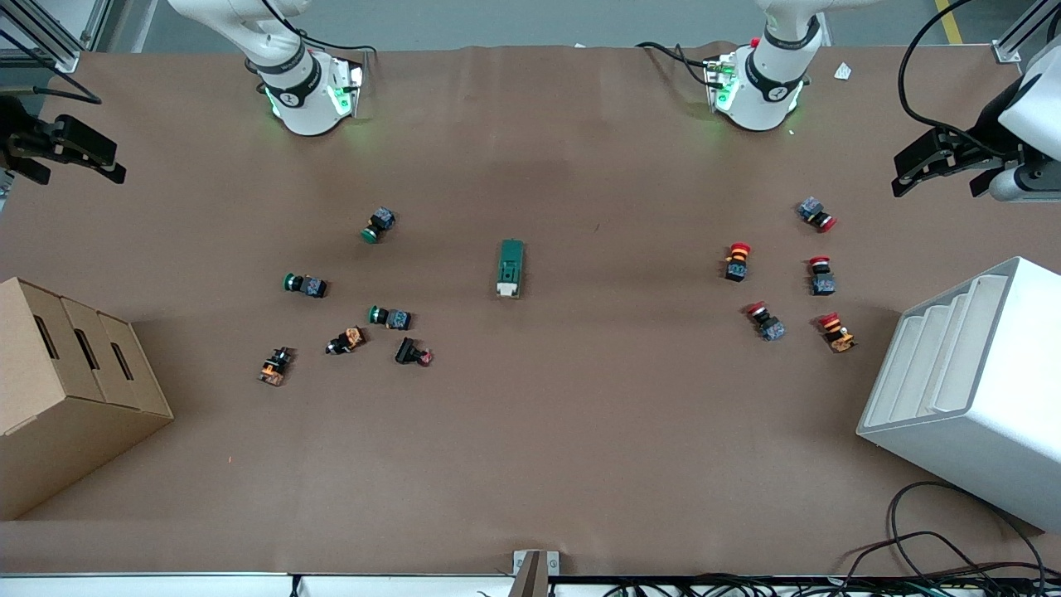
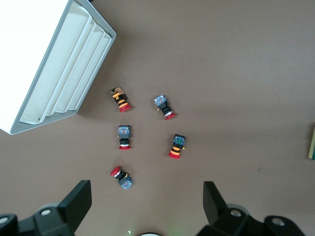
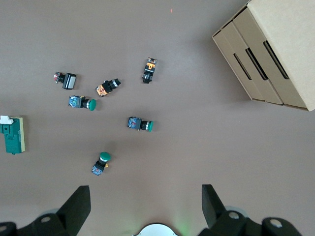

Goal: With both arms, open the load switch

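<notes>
The load switch [image 1: 511, 268] lies flat in the middle of the table, a dark green block with a white lever piece at the end nearer the front camera. It also shows in the right wrist view [image 3: 12, 135], and as a sliver at the picture's edge in the left wrist view [image 2: 312, 142]. My left gripper [image 1: 937, 166] hangs open over the left arm's end of the table, with nothing between its fingers [image 2: 146, 201]. My right gripper [image 1: 75, 162] hangs open and empty over the right arm's end [image 3: 142, 204]. Both are well away from the switch.
Several red push buttons [image 1: 767, 322] lie toward the left arm's end, beside a white stepped rack [image 1: 970, 390]. Green push buttons [image 1: 390, 316] and orange-black parts [image 1: 346, 340] lie toward the right arm's end, beside a cardboard box [image 1: 66, 390]. Cables trail at the front edge.
</notes>
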### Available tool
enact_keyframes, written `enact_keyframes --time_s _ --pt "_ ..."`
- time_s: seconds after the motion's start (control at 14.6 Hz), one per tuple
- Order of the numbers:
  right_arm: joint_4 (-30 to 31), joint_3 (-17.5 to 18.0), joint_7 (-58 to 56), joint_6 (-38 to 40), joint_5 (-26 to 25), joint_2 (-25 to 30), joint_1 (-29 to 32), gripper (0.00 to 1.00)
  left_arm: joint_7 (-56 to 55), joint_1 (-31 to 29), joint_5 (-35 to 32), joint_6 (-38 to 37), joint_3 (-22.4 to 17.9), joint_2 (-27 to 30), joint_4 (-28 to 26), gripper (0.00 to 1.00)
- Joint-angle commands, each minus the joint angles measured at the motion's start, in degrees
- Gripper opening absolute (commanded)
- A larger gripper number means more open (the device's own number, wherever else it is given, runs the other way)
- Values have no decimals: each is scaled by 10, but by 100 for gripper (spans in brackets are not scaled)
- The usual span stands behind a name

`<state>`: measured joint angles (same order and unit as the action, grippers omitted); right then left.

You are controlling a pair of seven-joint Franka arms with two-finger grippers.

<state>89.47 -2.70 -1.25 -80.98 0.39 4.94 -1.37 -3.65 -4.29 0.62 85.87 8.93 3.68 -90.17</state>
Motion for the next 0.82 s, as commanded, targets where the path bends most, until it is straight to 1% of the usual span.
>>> enact_keyframes --time_s 0.0,0.14,0.27,0.34,0.61,0.75 --pt "14 1 -4 -4 -6 15 -3 100 7 -4 -7 -5 3 -2 10 100" --pt "14 1 -4 -4 -6 15 -3 100 6 -3 -10 -5 3 -3 12 100" --pt "14 1 -4 -4 -5 15 -3 100 8 -3 -10 -5 3 -4 32 100" --pt "14 1 -4 -4 -6 15 -3 100 11 -5 -10 -6 2 -3 32 100" --pt "14 1 -4 -4 -6 15 -3 100 3 4 -6 -3 10 -22 13 100" --pt "13 1 -4 -4 -6 15 -3 100 -8 23 -1 9 17 -38 11 100"
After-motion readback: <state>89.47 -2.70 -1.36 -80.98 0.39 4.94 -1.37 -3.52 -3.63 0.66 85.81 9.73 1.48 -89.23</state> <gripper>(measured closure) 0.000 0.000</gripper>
